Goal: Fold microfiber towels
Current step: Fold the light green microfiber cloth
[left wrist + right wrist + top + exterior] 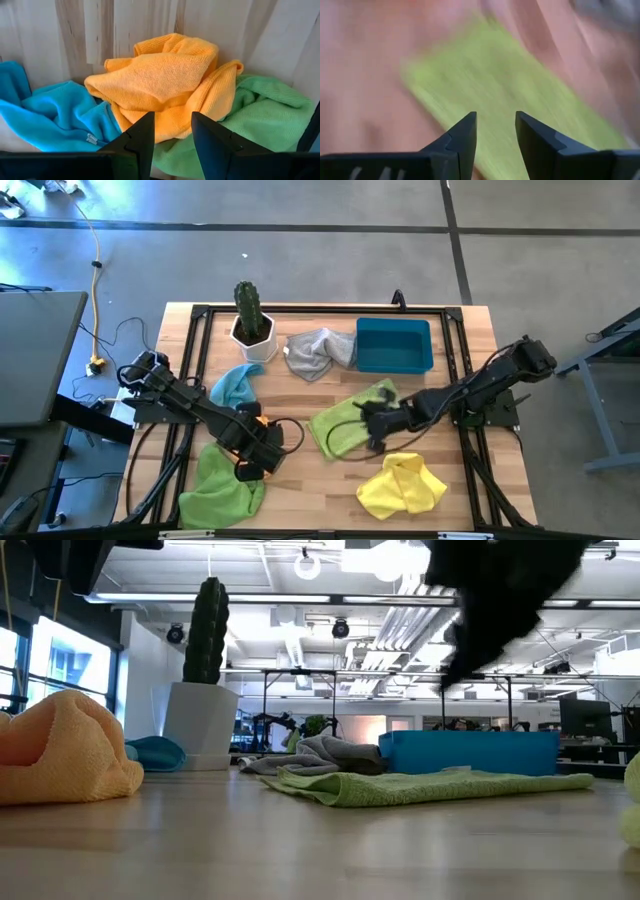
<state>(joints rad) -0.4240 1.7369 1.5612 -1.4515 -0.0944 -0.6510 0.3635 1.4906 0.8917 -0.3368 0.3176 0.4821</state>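
My left gripper (252, 463) (171, 135) points down, open, well above a bunched orange towel (160, 85) (60, 752). That towel lies between a light blue towel (55, 112) (235, 385) and a lime green one (260, 115) (220, 485). My right gripper (372, 425) (495, 132) hangs open above a second lime green towel (350, 420) (420, 786), which lies flat and folded mid-table. A yellow towel (402, 485) lies crumpled near the front edge. A grey towel (320, 350) lies at the back.
A blue plastic bin (393, 345) stands at the back right, beside the grey towel. A cactus in a white pot (250, 320) stands at the back left. A black frame (300, 310) runs around the wooden table top.
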